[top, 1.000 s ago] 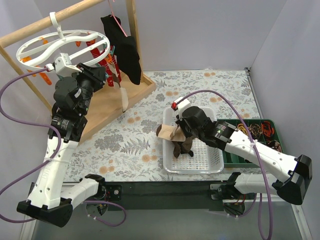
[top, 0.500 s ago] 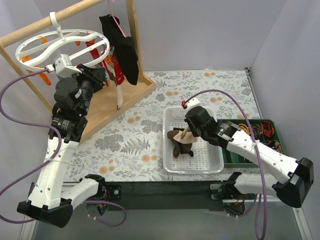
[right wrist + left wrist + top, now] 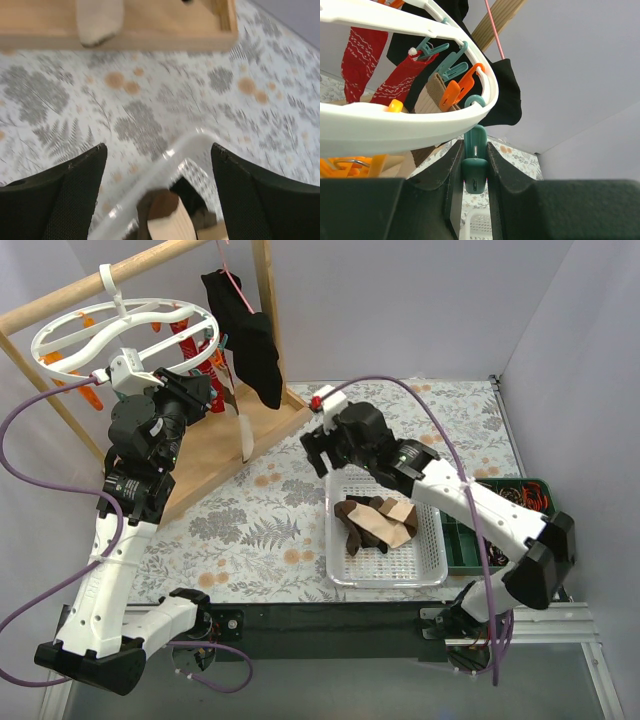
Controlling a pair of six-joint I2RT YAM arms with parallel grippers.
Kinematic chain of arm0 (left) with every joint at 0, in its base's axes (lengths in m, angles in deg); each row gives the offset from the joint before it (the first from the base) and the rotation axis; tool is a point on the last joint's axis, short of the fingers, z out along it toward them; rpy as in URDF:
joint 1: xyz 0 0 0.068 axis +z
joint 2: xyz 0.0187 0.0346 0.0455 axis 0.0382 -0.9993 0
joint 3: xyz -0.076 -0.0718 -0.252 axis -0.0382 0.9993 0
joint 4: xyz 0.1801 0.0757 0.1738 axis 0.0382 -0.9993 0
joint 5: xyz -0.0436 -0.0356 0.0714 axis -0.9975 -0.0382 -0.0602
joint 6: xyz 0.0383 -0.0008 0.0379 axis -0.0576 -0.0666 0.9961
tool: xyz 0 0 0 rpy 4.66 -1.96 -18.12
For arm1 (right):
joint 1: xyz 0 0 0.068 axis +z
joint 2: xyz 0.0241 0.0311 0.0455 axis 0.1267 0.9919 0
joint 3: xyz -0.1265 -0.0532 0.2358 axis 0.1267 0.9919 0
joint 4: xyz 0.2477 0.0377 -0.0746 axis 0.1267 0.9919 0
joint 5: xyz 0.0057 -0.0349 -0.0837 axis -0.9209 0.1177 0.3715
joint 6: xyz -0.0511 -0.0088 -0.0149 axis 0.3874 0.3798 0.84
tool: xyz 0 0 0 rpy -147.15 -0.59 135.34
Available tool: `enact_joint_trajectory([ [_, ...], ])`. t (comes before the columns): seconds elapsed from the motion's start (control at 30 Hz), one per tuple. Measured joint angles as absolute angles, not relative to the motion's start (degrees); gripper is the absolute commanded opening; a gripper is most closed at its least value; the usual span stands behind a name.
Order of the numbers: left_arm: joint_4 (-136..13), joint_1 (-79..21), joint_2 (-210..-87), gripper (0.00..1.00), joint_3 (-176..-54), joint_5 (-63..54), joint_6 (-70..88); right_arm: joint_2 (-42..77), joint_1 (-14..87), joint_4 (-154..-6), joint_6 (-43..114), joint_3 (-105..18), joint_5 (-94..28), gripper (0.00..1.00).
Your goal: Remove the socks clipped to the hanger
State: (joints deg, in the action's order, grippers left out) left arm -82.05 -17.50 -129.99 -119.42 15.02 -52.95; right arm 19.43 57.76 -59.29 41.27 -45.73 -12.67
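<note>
We overlook the table (image 3: pixel 270 530) from above-behind; left wrist peers up under the ten-o'clock hanger (image 3: pixel 415 127); right wrist down at the shared basket (image 3: pixel 170 162).

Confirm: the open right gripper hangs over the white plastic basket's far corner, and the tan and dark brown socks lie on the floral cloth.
Wrong: the top view shows the tan and dark brown socks inside the white plastic basket, not on the floral cloth. The rest holds.

R gripper (image 3: pixel 318 452) let go, jaws now wide, moved up-left; small tan fabric sock (image 3: pixel 395 520) now lying in white perforated plastic basket (image 3: pixel 335 570).
</note>
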Motion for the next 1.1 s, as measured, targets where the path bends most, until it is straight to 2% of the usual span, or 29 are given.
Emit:
enact_joint_trajectory([
  [0.3,-82.07,-17.39,-130.05,0.00,-119.42,14.78,-52.97,40.48,57.76,-81.85,41.23,-60.13,-26.11,0.92],
  [0.53,-82.07,-17.35,-130.56,0.00,-119.42,14.54,-53.08,51.27,58.17,-90.72,40.00,-65.99,-30.94,0.91],
  [0.73,-82.05,-17.31,-130.58,0.00,-119.44,14.08,-53.17,56.63,59.03,-95.60,38.45,-71.52,-31.71,0.79],
  [0.83,-82.05,-17.26,-130.58,0.00,-119.44,13.77,-53.28,59.62,59.31,-96.95,37.75,-75.58,-30.90,0.70],
  [0.93,-82.05,-17.24,-130.58,0.00,-119.44,13.58,-53.52,62.07,59.62,-97.72,37.42,-78.77,-29.35,0.58],
  [0.97,-82.05,-17.24,-130.58,0.00,-119.44,13.53,-53.56,62.79,59.66,-97.78,37.27,-79.74,-28.73,0.50],
  [1.03,-82.05,-17.22,-130.58,0.00,-119.44,13.49,-53.61,63.97,59.68,-98.02,37.23,-81.00,-27.07,0.43],
  [1.07,-82.05,-17.22,-130.58,0.00,-119.44,13.45,-53.63,64.23,59.68,-97.98,37.21,-81.09,-26.22,0.34],
  [1.1,-82.05,-17.17,-130.58,0.00,-119.44,13.38,-53.63,64.34,59.68,-97.91,37.29,-81.09,-25.43,0.31],
])
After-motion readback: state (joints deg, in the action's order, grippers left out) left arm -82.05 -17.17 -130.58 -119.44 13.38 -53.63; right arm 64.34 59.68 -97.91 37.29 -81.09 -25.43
